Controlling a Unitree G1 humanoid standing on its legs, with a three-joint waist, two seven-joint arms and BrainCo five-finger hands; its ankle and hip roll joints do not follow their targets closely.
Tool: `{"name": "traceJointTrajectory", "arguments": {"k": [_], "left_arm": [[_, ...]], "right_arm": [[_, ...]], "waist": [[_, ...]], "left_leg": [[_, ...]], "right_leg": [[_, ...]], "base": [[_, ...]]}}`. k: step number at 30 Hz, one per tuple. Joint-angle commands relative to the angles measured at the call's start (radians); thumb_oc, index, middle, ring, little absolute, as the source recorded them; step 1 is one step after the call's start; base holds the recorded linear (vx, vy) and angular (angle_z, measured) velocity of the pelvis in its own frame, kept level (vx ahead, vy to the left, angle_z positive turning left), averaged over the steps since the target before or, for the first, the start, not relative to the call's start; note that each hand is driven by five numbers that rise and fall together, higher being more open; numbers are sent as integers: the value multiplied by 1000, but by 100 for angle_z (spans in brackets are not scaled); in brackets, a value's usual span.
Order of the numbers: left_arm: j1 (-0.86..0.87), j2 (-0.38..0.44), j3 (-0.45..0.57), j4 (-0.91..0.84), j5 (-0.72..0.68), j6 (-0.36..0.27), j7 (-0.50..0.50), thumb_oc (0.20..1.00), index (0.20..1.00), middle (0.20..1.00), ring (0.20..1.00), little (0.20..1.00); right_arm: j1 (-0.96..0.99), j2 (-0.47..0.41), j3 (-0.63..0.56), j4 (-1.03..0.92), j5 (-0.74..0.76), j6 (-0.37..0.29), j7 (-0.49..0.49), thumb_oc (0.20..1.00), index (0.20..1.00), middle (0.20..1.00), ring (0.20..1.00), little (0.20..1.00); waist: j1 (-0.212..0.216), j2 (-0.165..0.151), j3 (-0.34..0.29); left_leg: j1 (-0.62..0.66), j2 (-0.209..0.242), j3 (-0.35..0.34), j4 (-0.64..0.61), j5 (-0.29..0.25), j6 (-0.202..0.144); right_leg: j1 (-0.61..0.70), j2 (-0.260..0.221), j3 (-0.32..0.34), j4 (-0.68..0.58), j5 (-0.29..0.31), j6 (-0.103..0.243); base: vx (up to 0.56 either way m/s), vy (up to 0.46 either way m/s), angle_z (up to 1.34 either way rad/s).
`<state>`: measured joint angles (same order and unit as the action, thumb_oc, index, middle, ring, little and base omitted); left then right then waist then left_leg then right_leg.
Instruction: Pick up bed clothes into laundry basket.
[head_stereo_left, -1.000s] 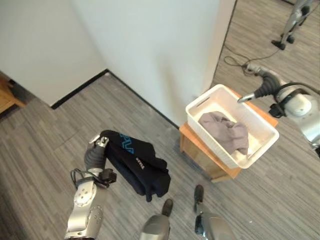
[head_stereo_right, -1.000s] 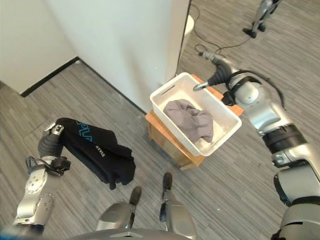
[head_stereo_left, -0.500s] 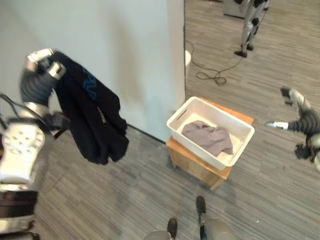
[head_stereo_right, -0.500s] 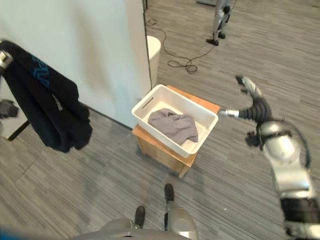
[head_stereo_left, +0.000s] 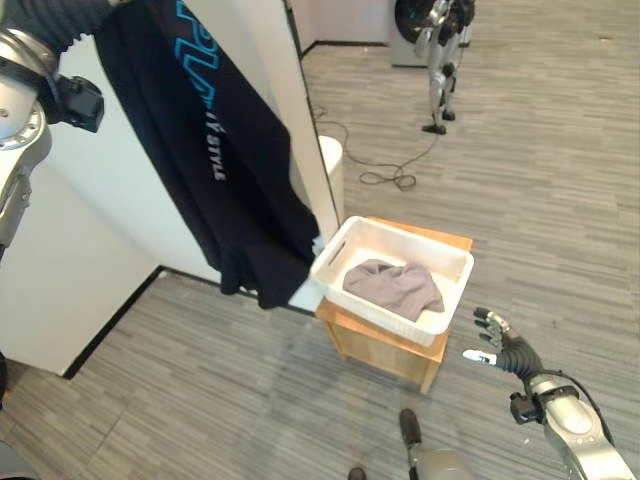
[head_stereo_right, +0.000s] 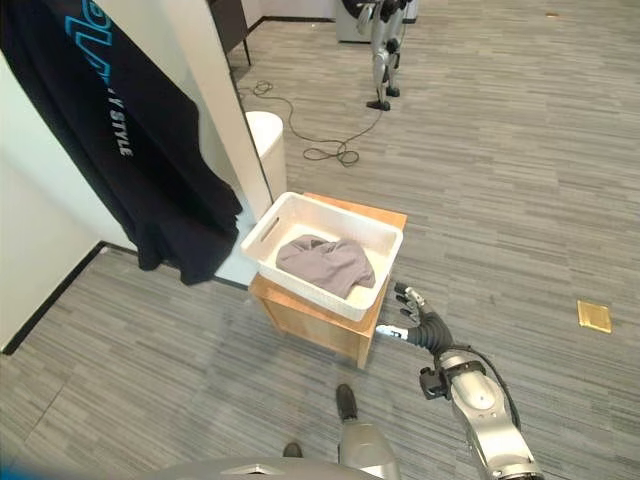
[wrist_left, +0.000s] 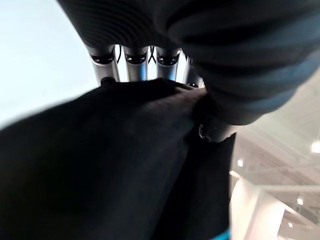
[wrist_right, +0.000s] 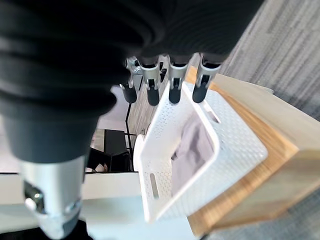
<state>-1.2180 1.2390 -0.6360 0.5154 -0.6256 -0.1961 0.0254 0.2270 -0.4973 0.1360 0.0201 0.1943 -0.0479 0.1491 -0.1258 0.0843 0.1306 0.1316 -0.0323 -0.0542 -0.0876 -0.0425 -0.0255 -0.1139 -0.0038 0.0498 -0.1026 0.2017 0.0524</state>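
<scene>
Hanging from the left hand (wrist_left: 135, 62), whose fingers curl over its bunched top edge, a black garment with blue lettering (head_stereo_left: 225, 170) drapes high before a white wall (head_stereo_left: 110, 260). Right of it, a white perforated plastic laundry basket (head_stereo_right: 262, 232) holding a crumpled grey cloth (head_stereo_right: 325, 264) rests on a low wooden stand (head_stereo_right: 310, 325). Grey streaked carpet flooring (head_stereo_right: 500, 180) spreads beyond. Farthest right, the right hand (head_stereo_right: 418, 321) hovers beside the stand, fingers straight and spread.
</scene>
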Motion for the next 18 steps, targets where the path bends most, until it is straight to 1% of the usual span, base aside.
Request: {"name": "traceJointTrajectory", "arguments": {"k": [1,2,3,4,8,13,14,18], "left_arm": [[-150,-20,11,148,-44,-34,31,200,200,200,200,200],[-153,-20,8,149,-44,-34,30,200,200,200,200,200],[-180,-47,3,187,-48,-34,38,200,200,200,200,200],[-187,-48,-3,190,-49,-35,37,200,200,200,200,200],[-242,-96,-27,234,-61,-36,43,200,200,200,200,200],[-281,-142,-40,245,-78,-45,54,200,200,200,200,200],[-284,-143,-42,246,-78,-45,54,200,200,200,200,200],[-298,-177,-43,248,-83,-54,68,200,200,200,200,200]], "right_arm": [[-32,-50,33,-59,-23,-40,50,1000,1000,1000,1000,1000],[-32,-49,33,-58,-23,-40,50,1000,1000,1000,1000,1000],[-35,-53,58,-72,-11,-43,68,1000,1000,1000,1000,1000],[-35,-52,57,-72,-11,-42,68,1000,1000,1000,1000,1000],[-47,-50,73,-77,15,-47,69,1000,1000,1000,1000,1000],[-35,-36,79,-89,52,-48,78,1000,1000,1000,1000,1000],[-35,-36,78,-89,53,-47,78,1000,1000,1000,1000,1000],[-23,-26,79,-86,73,-42,75,1000,1000,1000,1000,1000]], "waist": [[-11,9,-1],[-10,8,-1],[-20,9,6],[-18,8,6],[-44,18,25],[-66,45,55],[-65,44,54],[-79,69,69]], "left_leg": [[-47,33,-34,0,37,-45],[-47,33,-34,0,37,-45],[-54,34,-28,0,38,-46],[-55,34,-27,0,38,-46],[-74,33,-9,0,41,-48],[-100,29,2,0,48,-53],[-101,29,3,0,48,-53],[-109,27,6,0,51,-56]], "right_leg": [[116,-58,9,15,-162,112],[116,-58,9,15,-161,112],[107,-57,11,15,-159,114],[106,-57,11,15,-159,114],[78,-54,31,15,-151,116],[45,-56,42,15,-145,117],[43,-56,42,15,-144,117],[38,-58,44,15,-150,114]], "base": [[-10,4,-12],[-21,-3,-15],[-10,-7,-13],[-7,-11,-5],[13,-5,-10],[17,5,-13],[13,0,-13],[66,-15,-7]]}}
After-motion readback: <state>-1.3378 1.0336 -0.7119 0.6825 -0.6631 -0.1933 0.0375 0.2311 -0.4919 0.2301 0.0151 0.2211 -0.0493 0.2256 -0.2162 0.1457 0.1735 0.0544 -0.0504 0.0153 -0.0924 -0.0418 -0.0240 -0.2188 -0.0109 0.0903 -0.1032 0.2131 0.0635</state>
